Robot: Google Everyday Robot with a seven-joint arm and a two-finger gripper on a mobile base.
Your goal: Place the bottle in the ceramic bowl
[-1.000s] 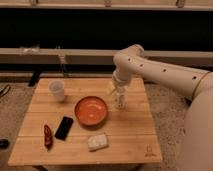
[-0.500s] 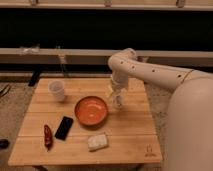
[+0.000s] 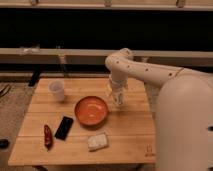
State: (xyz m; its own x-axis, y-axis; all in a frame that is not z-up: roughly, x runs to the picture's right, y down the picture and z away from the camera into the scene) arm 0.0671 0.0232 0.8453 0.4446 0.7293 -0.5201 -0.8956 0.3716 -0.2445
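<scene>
The orange-red ceramic bowl [image 3: 91, 110] sits on the wooden table [image 3: 135, 127], left of centre. My gripper [image 3: 118, 101] hangs from the white arm just past the bowl's right rim, a little above the table. It is open near the bottle [image 3: 119, 97], a slim pale upright shape that is partly hidden by the gripper. The bottle is beside the bowl, not over its middle.
A white cup [image 3: 57, 90] stands at the table's back left. A black phone [image 3: 64, 127] and a red pepper [image 3: 47, 136] lie at the front left. A flat whitish block [image 3: 98, 141] lies in front of the bowl. A railing runs behind the table.
The arm has swung a little to the left, bringing the gripper closer to the bowl's right rim. Nothing on the table has moved.
</scene>
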